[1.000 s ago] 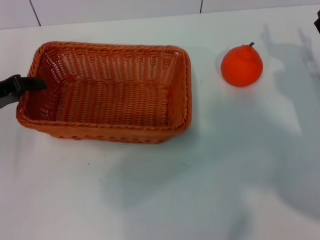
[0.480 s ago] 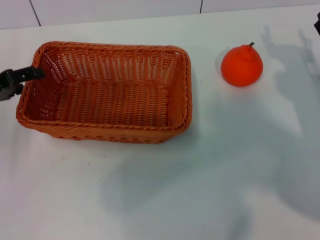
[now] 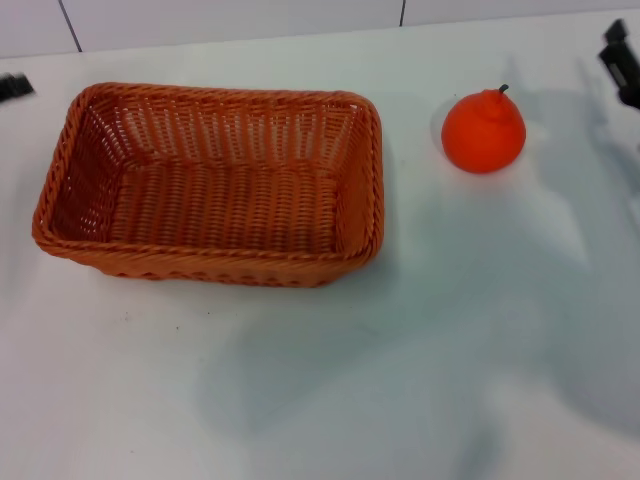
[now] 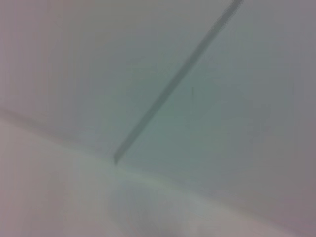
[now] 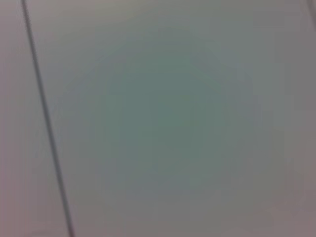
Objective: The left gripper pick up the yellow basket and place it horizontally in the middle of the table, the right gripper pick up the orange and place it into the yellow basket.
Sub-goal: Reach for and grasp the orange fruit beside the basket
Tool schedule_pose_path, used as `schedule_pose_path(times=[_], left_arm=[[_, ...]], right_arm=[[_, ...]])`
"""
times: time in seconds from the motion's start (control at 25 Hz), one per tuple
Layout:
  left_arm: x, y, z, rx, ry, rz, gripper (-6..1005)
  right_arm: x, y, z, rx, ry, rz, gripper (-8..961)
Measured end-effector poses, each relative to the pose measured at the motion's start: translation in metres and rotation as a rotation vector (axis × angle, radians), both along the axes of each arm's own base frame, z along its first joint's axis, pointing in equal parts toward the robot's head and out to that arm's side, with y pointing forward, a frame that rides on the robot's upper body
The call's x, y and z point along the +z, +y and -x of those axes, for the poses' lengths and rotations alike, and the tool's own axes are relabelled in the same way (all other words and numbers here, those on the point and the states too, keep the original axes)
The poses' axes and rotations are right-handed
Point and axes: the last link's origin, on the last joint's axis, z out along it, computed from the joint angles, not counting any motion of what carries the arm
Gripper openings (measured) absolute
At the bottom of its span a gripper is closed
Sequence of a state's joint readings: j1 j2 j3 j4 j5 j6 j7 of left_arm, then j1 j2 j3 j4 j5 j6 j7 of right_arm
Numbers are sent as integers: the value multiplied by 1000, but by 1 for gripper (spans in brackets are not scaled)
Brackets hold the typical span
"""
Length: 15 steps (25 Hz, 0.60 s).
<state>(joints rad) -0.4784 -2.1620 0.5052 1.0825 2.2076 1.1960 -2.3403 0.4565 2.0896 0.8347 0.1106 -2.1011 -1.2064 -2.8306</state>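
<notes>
- As the yellow basket (image 3: 215, 185) lies lengthwise left of centre on the desk (image 3: 400, 380), we judge the orange (image 3: 484, 132), upper right, comes next.
- Left pincer (image 3: 14, 87) and right pincer (image 3: 622, 68) at the frame edges: the right one is open; we cannot tell the left one's state.

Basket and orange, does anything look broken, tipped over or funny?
Nothing stands out. The yellow basket sits flat and upright on the table, empty, its weave whole. The orange stands apart beside it, stem up. The left claw and right claw touch nothing.
</notes>
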Motion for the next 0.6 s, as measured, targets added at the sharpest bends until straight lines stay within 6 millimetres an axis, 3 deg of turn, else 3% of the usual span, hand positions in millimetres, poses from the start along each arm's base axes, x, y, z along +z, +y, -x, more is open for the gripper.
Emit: schedule_pose_path(times=[0.24, 0.6], left_arm=[[23, 6, 2, -74, 51, -191, 836], [28, 9, 0, -130, 49, -294, 835]], right_arm=[[-33, 6, 14, 16, -3, 164, 946], [-64, 6, 21, 5, -28, 323, 946]])
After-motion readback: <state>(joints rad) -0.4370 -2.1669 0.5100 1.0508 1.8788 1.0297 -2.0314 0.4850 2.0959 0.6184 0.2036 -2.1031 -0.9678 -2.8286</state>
